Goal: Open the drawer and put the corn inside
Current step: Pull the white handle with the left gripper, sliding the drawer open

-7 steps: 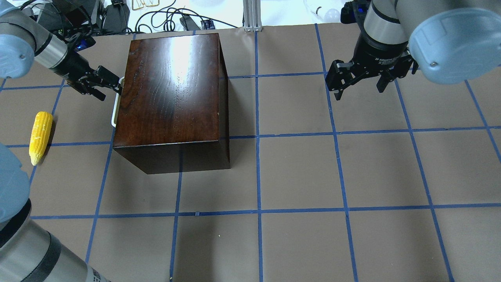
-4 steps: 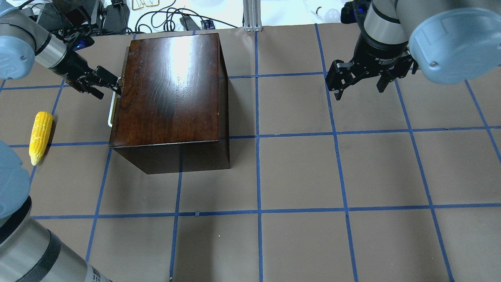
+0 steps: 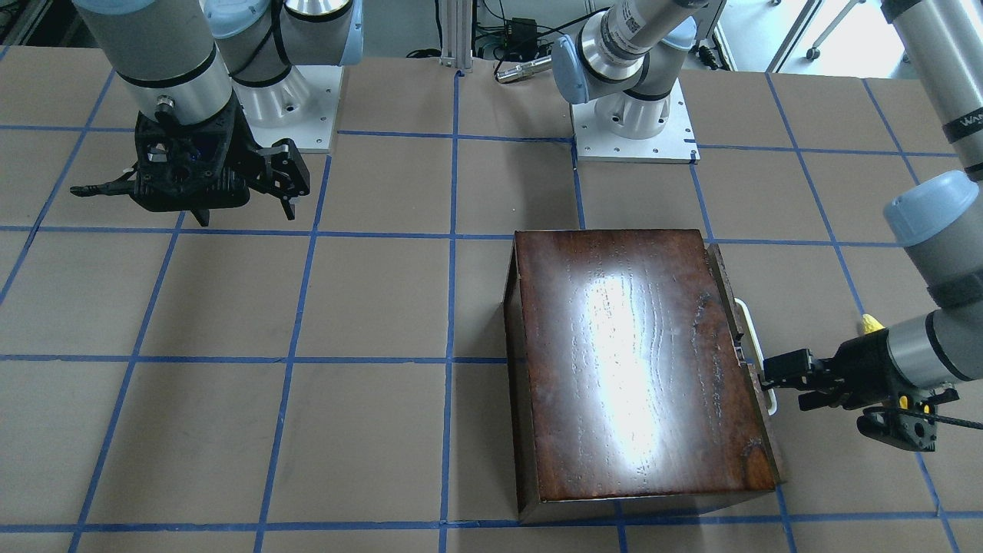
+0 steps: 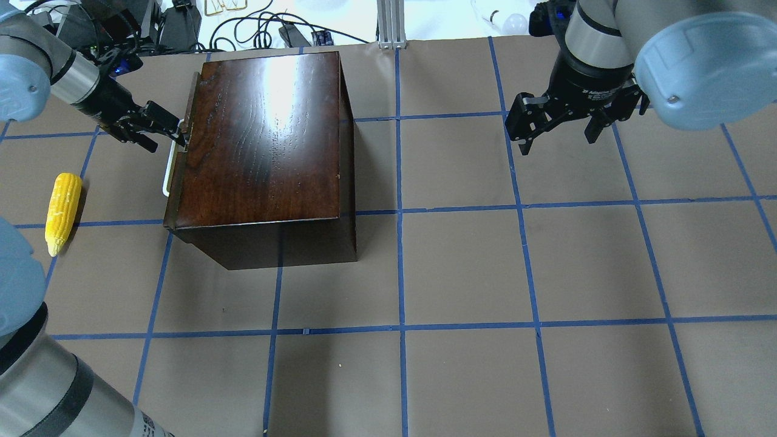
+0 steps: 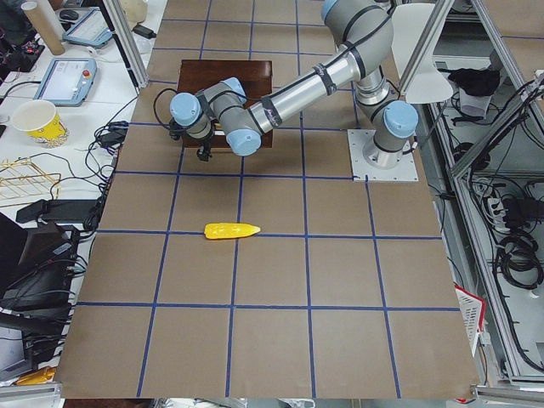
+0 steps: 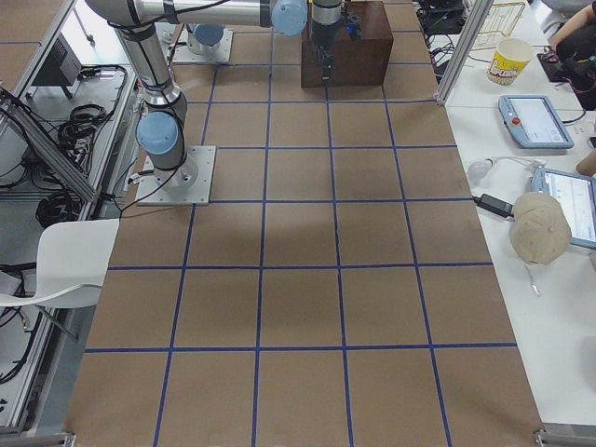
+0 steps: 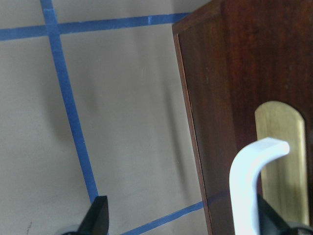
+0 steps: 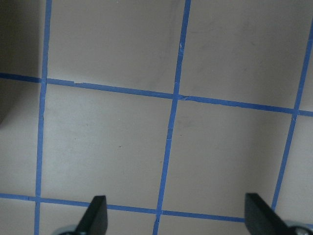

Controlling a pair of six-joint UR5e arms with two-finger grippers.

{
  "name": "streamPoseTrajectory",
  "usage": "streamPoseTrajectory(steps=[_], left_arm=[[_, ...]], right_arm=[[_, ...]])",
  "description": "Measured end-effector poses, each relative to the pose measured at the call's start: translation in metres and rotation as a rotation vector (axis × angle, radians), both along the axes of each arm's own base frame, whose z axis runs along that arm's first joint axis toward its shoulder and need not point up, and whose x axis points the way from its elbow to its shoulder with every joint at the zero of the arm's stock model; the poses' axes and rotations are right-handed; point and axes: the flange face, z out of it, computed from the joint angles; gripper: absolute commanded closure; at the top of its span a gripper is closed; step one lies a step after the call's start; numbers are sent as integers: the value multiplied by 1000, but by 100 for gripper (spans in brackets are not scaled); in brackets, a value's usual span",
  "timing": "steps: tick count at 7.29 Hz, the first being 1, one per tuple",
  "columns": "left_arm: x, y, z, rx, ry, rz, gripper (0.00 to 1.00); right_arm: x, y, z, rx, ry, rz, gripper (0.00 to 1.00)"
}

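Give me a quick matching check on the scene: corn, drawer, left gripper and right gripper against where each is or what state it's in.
Things:
1. corn
2. drawer
3. left gripper
4. right gripper

States:
A. open over bare table
B. open, at the white handle
C. lying on the table, apart from the box
D. front a little way out of the box

Pairs: 1-C, 2-D, 3-B, 4-A.

Silver-grey tubular arms [image 3: 153, 46], pale blue joint caps [image 4: 698, 67], black wrist collars [image 4: 595, 85], white bolted base plates [image 3: 633, 127].
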Motion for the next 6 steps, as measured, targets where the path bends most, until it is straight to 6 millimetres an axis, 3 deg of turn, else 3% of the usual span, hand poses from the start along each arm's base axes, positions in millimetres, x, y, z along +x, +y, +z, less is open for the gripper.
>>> streamPoseTrajectory(steps=[6], left_arm=[[12, -1, 11, -24, -48, -77, 0]], right_arm=[[0, 0, 0, 0, 0, 0, 0]])
